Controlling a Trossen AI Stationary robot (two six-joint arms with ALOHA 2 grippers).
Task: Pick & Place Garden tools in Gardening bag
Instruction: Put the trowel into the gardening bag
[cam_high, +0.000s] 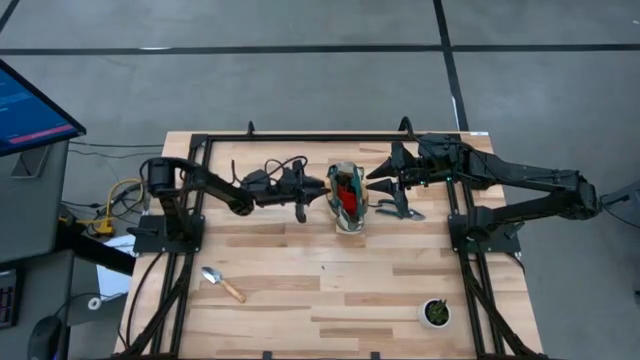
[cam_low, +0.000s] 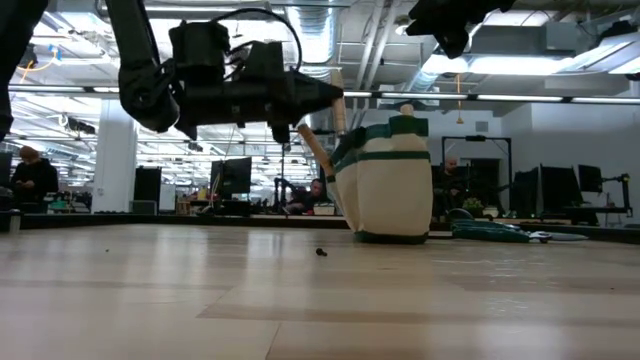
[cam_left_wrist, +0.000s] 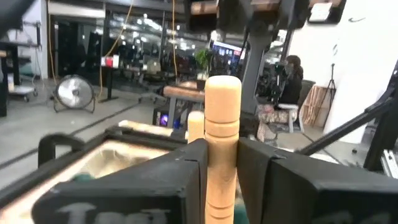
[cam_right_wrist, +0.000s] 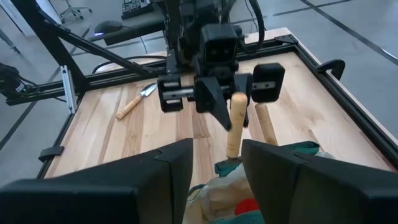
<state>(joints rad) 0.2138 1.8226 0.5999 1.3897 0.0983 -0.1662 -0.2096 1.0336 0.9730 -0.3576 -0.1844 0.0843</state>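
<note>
A small white pot (cam_high: 436, 313) with a green plant is standing near one corner of the wooden counter (cam_high: 330, 280). Off the counter's opposite side, a blue-lit monitor (cam_high: 30, 105) is glowing, with yellow cables (cam_high: 118, 195) lying beside that edge

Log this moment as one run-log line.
left gripper: shut on wooden-handled tool, at gardening bag | right gripper: open, beside bag

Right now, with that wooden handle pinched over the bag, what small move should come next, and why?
Probably the left gripper should open: it is shut on a wooden-handled tool whose lower end already sits inside the gardening bag.
</note>
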